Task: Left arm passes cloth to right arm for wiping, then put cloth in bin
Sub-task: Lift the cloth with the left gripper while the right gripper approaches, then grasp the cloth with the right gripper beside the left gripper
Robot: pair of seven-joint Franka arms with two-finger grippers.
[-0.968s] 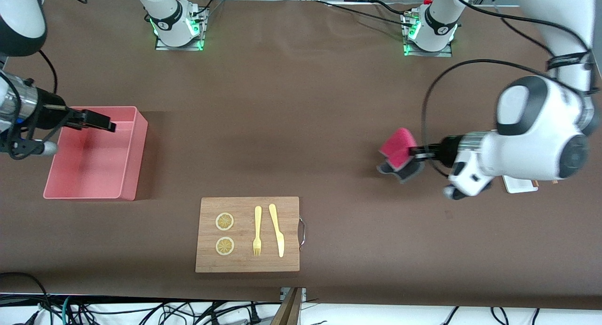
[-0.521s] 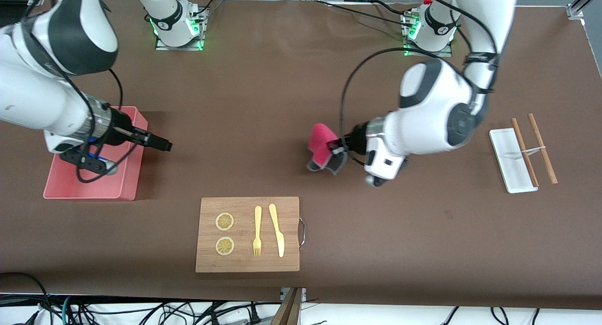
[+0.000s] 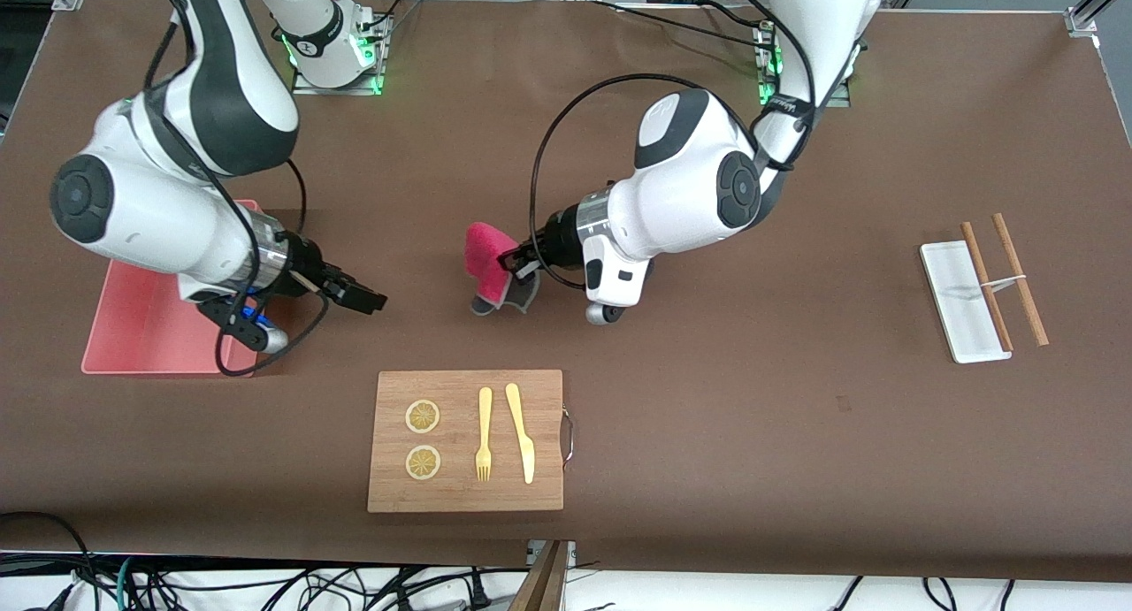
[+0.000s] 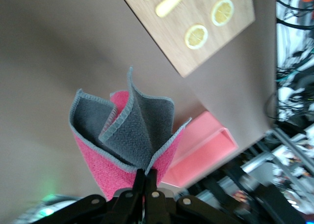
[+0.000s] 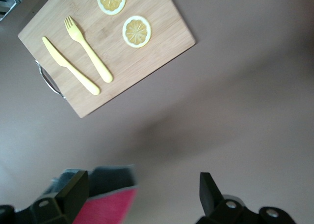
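Two arms meet over the middle of the worktop (image 3: 707, 434), and we read this as the handover step, not yet done. Largest first: bin (image 3: 124, 337) sits at the right arm's end of the worktop, partly hidden under the right arm, nothing visible inside it. Cutting board (image 3: 466, 440) lies nearer the front camera than both tools, carrying lemon slices, fork and knife. Left tool (image 3: 511, 263) is clamped on one corner of the cloth (image 3: 485, 259); the left wrist view shows the jaws pinched together on the pink fold, the cloth (image 4: 128, 135) hanging free over the bare worktop, grey faces folded inward, pink outside. Right tool (image 3: 358, 294) hangs over the worktop between the bin and the cloth, fingers spread wide in the right wrist view, holding nothing.

Key relation: the cloth lies straight off the right tool's tips, toward the left arm's end, with a clear gap between. Its free edge faces the right tool, so we judge a straight reach closes it. Risk: grabbing only a loose flap.
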